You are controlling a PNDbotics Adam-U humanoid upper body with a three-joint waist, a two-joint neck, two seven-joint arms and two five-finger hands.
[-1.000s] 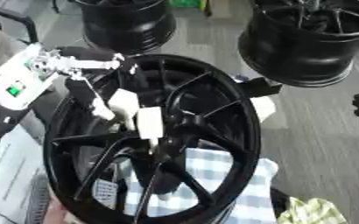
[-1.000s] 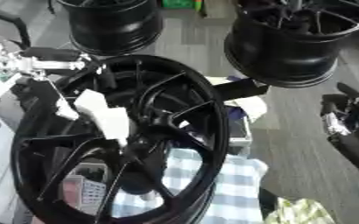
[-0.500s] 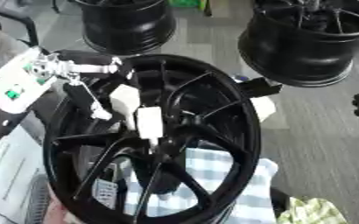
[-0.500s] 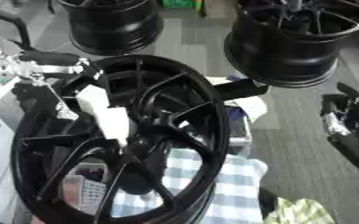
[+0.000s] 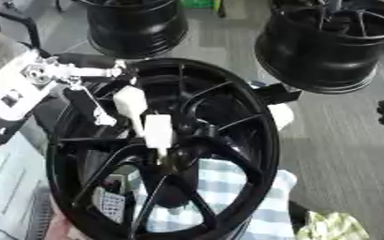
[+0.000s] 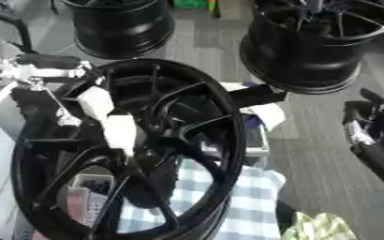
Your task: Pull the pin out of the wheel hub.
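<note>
We saw a glossy black wheel hub (image 5: pixel 228 140) lying nearly flat, face up, its thin spokes meeting at the centre. A white pin (image 5: pixel 158 132) sat at that centre, pointing up and left, still lodged in the hub.

I stood in what looked like a workshop for car wheels. A black spoked wheel hub (image 5: pixel 171 150) lay face up right before me, and two more black rims (image 5: pixel 138 23) (image 5: pixel 335 44) sat on the grey floor (image 5: pixel 343 140) at the far side, one to the left and one to the right. A blue-and-white checked cloth (image 5: pixel 244 187) lay under the near wheel. My left hand (image 5: pixel 134 105), white-tipped, reached in among the spokes, its silver and black arm coming from the left.
</note>
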